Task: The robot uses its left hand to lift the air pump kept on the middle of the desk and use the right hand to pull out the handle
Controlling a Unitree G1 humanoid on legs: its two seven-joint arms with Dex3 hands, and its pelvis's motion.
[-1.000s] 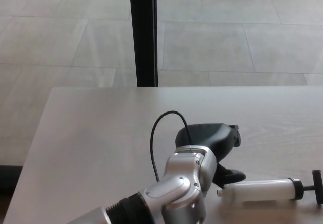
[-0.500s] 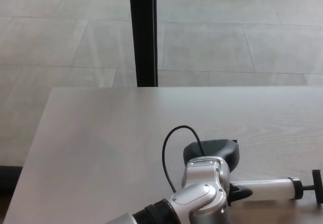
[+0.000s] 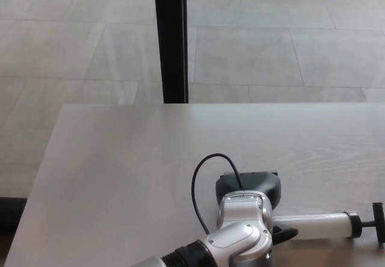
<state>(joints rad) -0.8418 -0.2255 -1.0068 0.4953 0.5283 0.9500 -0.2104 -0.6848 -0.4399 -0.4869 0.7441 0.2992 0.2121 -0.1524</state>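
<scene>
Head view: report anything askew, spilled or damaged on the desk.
Nothing stands out. The white cylindrical air pump lies flat on the pale wooden desk, its black T-handle pointing right, with the black left hand at its left end.

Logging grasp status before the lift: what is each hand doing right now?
Left hand: at the air pump, grip cannot be told.
Right hand: not in view.

Colour-wise: the bench [image 3: 120, 159] is a pale grey-beige with faint wood grain. The air pump [image 3: 319, 225] has a white body with a black collar and a black handle [image 3: 379, 222]. The left hand [image 3: 249, 186] is black, on a shiny silver wrist with a thin black cable [image 3: 195, 189]. The floor [image 3: 289, 38] has light grey tiles, and a black post [image 3: 170, 38] cuts across it.
</scene>
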